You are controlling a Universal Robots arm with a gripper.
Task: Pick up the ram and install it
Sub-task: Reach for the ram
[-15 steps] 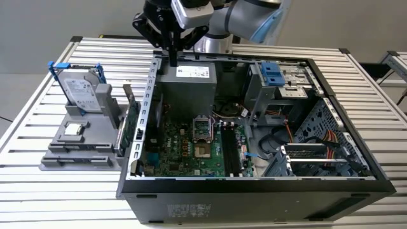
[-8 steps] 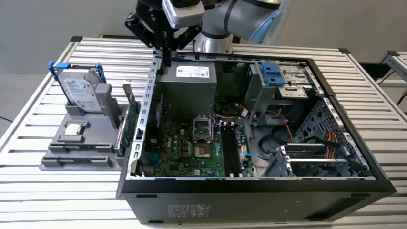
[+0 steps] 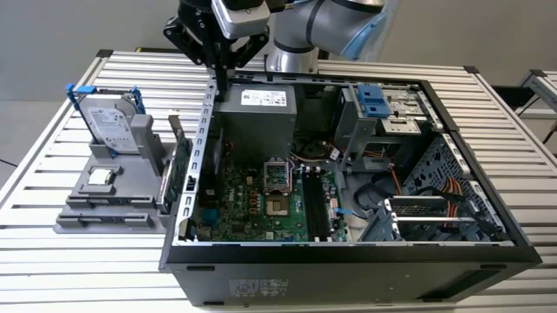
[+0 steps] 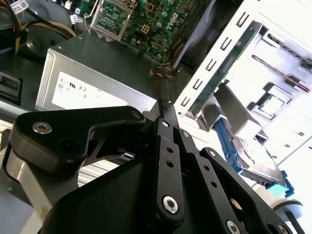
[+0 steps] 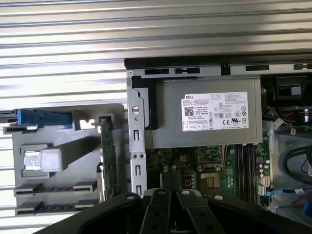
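Note:
In the exterior view my gripper hangs over the open computer case, at its far corner on the exterior view's left, above the power supply. The fingers are pressed together on nothing and pointing down. In both wrist views the black fingers meet with no gap. The motherboard's long memory slots lie further inside the case, beside the processor socket.
A grey parts holder stands at the exterior view's left of the case, carrying a silver hard drive in a blue frame, a processor chip and an upright green card. Cables and a drive cage crowd the case's other side.

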